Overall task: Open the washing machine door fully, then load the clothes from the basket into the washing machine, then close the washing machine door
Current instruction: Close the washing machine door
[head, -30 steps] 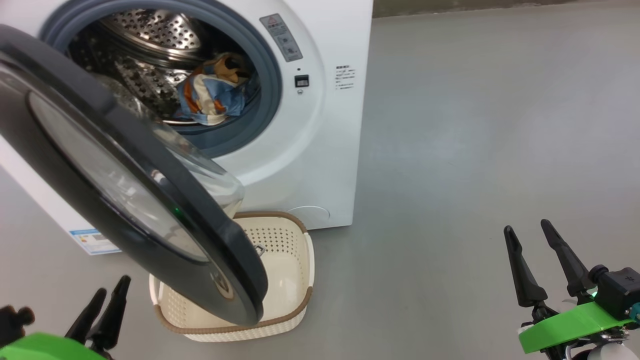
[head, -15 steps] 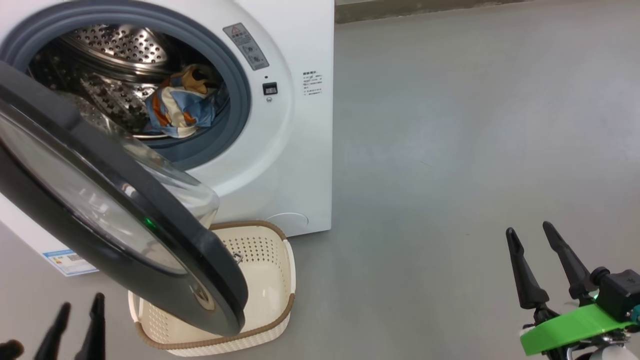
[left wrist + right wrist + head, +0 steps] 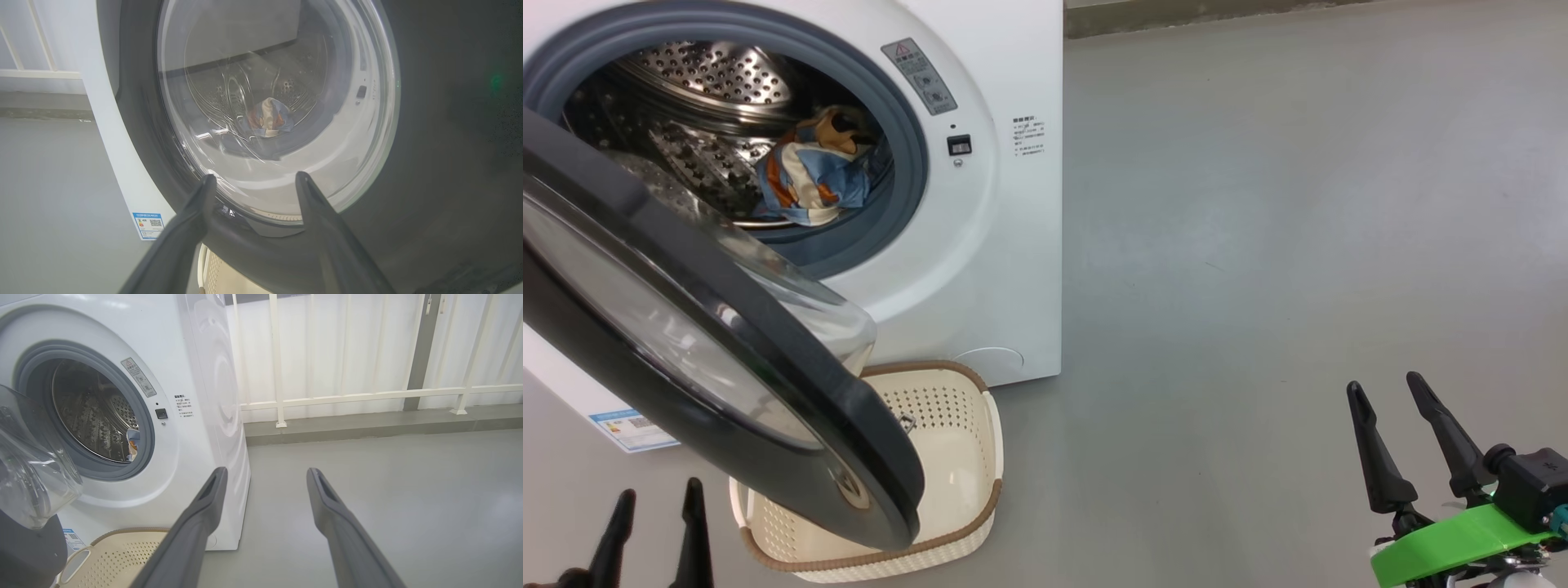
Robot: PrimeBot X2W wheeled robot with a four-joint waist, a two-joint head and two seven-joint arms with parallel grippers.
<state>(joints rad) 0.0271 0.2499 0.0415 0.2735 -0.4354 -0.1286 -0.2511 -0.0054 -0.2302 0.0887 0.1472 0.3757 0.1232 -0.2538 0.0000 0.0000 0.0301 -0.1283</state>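
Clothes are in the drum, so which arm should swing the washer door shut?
Left, probably: the left gripper is open just in front of the washing machine door, while the right gripper hangs far to the right over the floor.

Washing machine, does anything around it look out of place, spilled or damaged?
Nothing stands out: the clothes lie inside the washing machine, the basket stands upright under the open washing machine door, nothing spilled or damaged.

White washing machine (image 3: 1005, 245), black door (image 3: 882, 457), cream brown-rimmed basket (image 3: 956, 457), blue clothes (image 3: 809, 175), apparently orange-and-cream printed.
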